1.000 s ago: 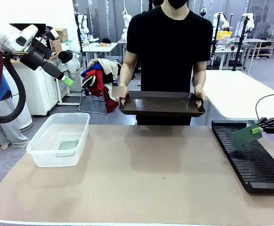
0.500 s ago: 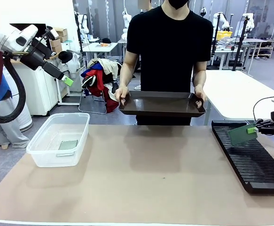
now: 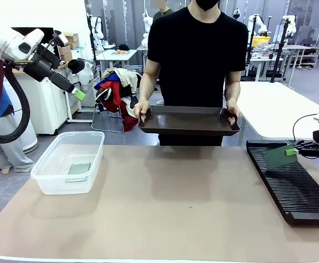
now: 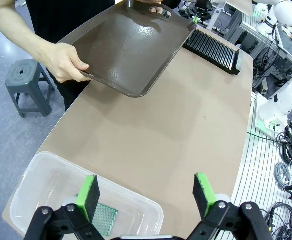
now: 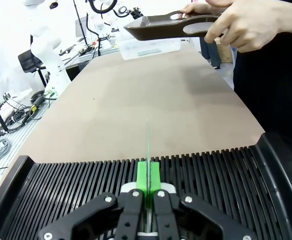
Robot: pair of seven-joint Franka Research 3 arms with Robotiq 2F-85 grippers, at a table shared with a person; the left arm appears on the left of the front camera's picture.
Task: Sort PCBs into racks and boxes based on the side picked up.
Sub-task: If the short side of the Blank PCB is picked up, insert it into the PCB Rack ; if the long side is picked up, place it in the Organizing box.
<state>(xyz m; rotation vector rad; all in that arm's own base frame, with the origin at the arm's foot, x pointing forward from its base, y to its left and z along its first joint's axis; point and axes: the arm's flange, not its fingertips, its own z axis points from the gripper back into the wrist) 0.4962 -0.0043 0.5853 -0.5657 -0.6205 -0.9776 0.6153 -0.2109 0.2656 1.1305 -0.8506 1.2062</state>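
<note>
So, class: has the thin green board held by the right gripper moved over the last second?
Yes. The thin green board, clamped in the right gripper, has shifted slightly towards picture left.

I see the table [image 3: 164, 203] with its plain brown top. At about nine o'clock the clear box [image 3: 69, 161] stands on it. At about three o'clock the long black rack [image 3: 290, 183] lies flat on it, near the edge.
</note>
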